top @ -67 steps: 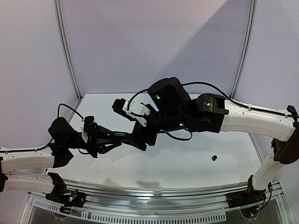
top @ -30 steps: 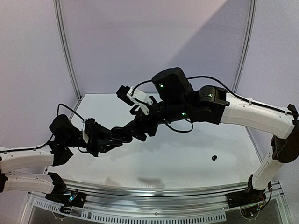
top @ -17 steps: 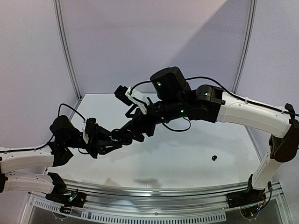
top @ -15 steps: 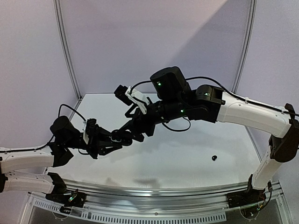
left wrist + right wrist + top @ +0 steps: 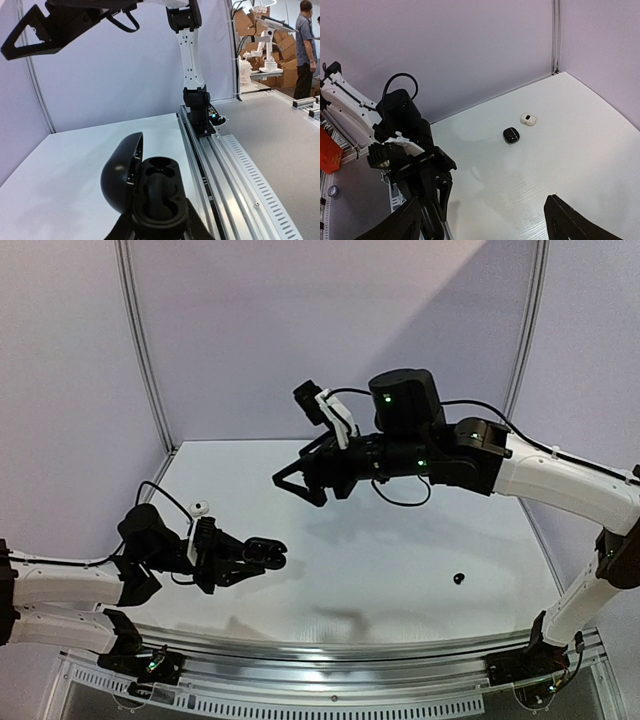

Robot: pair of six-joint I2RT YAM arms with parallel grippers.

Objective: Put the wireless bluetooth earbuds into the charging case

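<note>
One black earbud point(image 5: 459, 578) lies loose on the table point(image 5: 400, 590), toward the R front, well apart from both arms, nothing touching it. The charging case point(image 5: 159, 200) is off the table, clamped low down in the left gripper point(image 5: 255, 553), whose jaws are pinched almost together on it. It's held w/ the lid point(image 5: 120, 180) swung open to one side and the wells facing up, prob. so a bud can be set in from above while the L arm acts as a fixture. Something dark runs along the middle of the wells in the L wrist view; can't tell if it's a seated bud or just moulding. The right gripper point(image 5: 298, 488) hangs high over the back-centre of the table, jaws spread wide w/ nothing between them, so it's free to fetch. The R wrist view shows a black rounded item point(image 5: 511, 135) and a whitish rounded item point(image 5: 528, 119) just beside each other on the table, towards a wall; too small to say buds vs. cases. Judgement: next step is R arm down to the loose bud. It's tiny & rounded, so the wide pincer needs good centring or the bud will skid away.
</note>
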